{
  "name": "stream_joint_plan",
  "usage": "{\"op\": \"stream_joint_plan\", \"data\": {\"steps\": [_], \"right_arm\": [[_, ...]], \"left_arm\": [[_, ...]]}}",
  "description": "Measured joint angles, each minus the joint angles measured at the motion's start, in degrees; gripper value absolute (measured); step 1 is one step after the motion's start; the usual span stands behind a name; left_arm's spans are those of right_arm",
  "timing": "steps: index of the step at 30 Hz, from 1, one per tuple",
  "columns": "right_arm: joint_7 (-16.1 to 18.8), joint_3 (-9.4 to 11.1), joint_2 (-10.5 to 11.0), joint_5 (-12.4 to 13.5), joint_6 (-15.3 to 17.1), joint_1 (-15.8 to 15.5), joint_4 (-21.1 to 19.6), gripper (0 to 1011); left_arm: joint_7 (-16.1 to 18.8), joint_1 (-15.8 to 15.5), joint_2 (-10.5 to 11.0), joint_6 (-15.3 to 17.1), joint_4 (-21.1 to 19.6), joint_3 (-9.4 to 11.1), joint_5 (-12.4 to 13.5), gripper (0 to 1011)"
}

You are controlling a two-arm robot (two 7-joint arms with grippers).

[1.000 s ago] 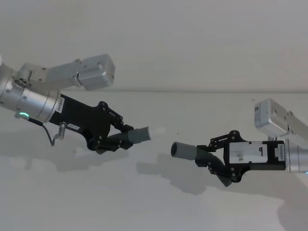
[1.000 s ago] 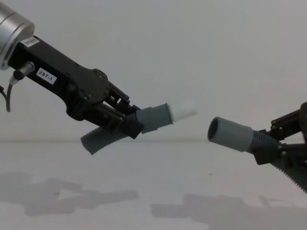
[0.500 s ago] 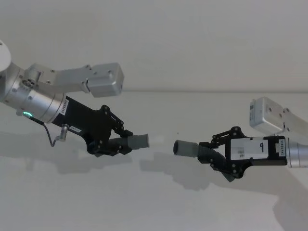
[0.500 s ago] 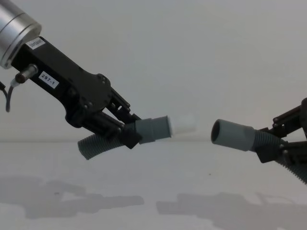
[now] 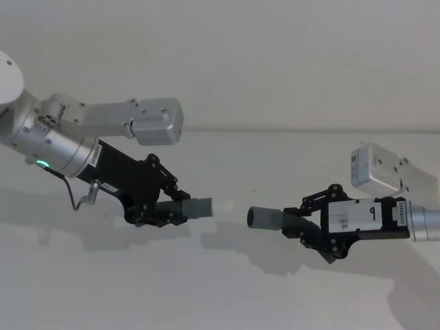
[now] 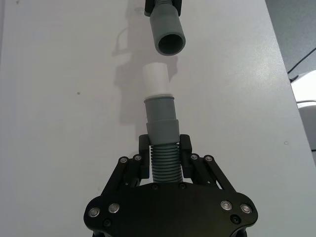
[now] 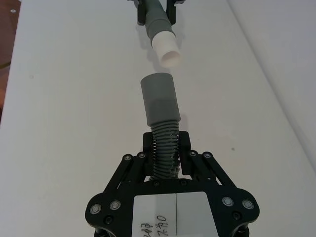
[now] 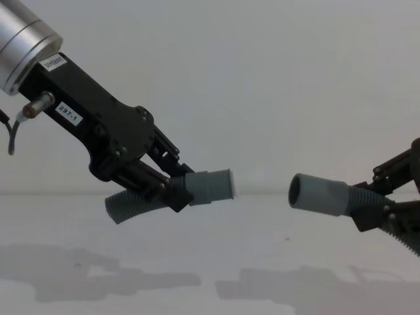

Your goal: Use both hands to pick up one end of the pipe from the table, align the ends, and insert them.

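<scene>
Both raised inward | L end effector (image 5: pixel 180 210) grips tipped pipe (image 5: pixel 199 207) | R end effector (image 5: pixel 300 221), socket pipe (image 5: pixel 264 218) (apart)

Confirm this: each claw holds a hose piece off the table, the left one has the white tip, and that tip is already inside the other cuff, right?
No. The white tip is not inside: the left wrist view shows a gap between it and the open cuff. Otherwise right: left claw holds the tipped piece, right claw the other piece, both off the table.

A clear gap separates white tip (image 6: pixel 156 78) and open mouth (image 6: pixel 171 44).
</scene>
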Motion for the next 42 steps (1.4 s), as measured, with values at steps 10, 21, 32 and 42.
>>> {"op": "stream_joint_plan", "data": {"steps": [10, 21, 32, 42], "right_arm": [[0.0, -0.9, 0.2, -0.3, 0.3, 0.6, -0.4, 283], [0.0, -1.7, 0.2, -0.7, 0.6, 1.4, -0.6, 283], [-0.1, -2.5, 0.1, -0.9, 1.3, 2.2, -0.6, 283], [-0.2, -3.3, 0.1, -1.2, 1.9, 3.2, -0.4, 283]], "left_arm": [[-0.3, -0.5, -0.2, 0.0, 0.1, 0.8, 0.0, 343], [-0.4, -0.9, -0.2, 0.0, 0.2, 1.5, -0.4, 343], [-0.6, -1.3, -0.2, -0.1, 0.4, 2.1, -0.7, 343], [-0.8, -1.8, -0.2, -0.5, 0.9, 2.6, -1.0, 343]]}}
